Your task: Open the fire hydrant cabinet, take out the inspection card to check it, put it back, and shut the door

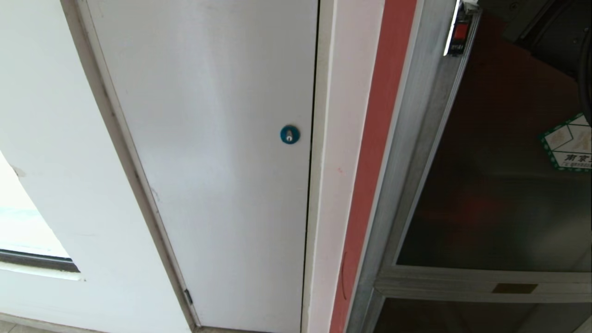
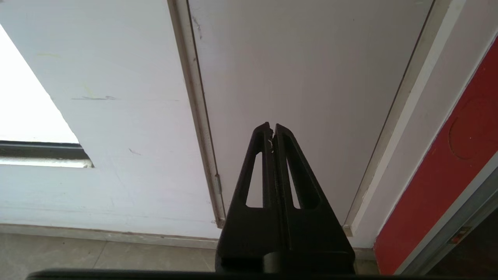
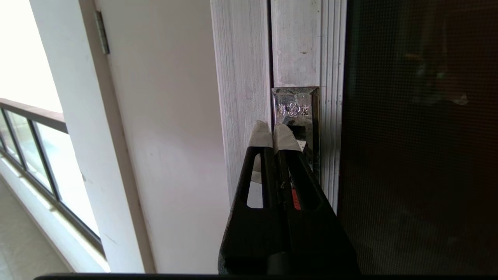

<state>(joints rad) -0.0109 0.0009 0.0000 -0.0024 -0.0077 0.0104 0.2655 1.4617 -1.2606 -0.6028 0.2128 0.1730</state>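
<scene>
The fire hydrant cabinet's aluminium frame (image 1: 407, 152) runs down the right of the head view. Its door (image 1: 499, 185), dark tinted glass with a green-bordered sticker (image 1: 569, 143), lies flush in the frame, and a small red latch (image 1: 460, 31) sits at its edge. In the right wrist view my right gripper (image 3: 272, 130) is shut, its taped tips right at the chrome latch plate (image 3: 295, 107) between frame (image 3: 241, 97) and glass (image 3: 420, 136). My left gripper (image 2: 271, 126) is shut and empty, parked low facing the white panel door. The inspection card is hidden. Only part of my right arm shows in the head view, at the top right.
A white panel door (image 1: 208, 162) with a round blue lock (image 1: 290, 134) stands left of the cabinet, with a red wall strip (image 1: 374, 152) between them. A window (image 3: 35, 155) lies further left. Floor tiles (image 2: 78, 252) run along the wall's foot.
</scene>
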